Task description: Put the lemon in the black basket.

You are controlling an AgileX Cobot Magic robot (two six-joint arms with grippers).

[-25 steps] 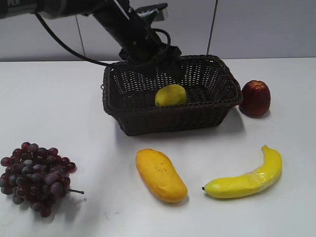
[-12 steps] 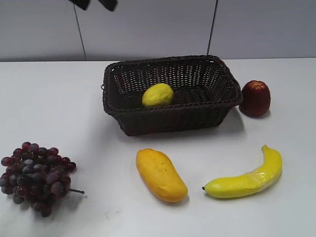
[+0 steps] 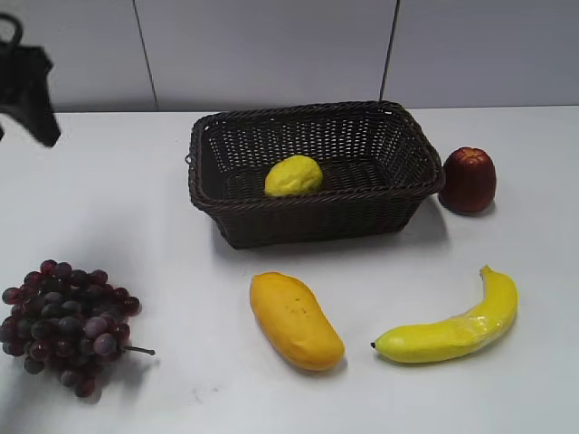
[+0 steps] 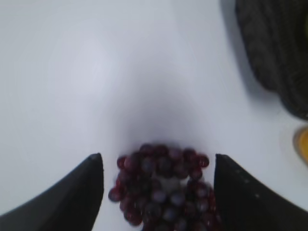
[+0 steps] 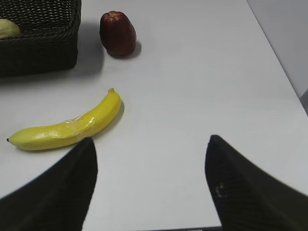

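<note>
The lemon (image 3: 292,175) lies inside the black basket (image 3: 362,203), left of the basket's middle; its edge also shows in the right wrist view (image 5: 8,29) inside the basket (image 5: 43,48). My left gripper (image 3: 27,99) hangs at the far left of the exterior view, well away from the basket. In the left wrist view the left gripper (image 4: 158,163) is open and empty, high above the grapes (image 4: 161,190). My right gripper (image 5: 150,149) is open and empty over bare table; it is out of the exterior view.
On the white table lie a bunch of dark red grapes (image 3: 65,321) at front left, an orange-yellow mango (image 3: 294,319) in front of the basket, a banana (image 3: 452,325) at front right and a dark red fruit (image 3: 468,179) right of the basket.
The left arm has left the basket, risen out of view and come back in at the far left. The lemon, let go, has rolled a little to the left in the basket.
</note>
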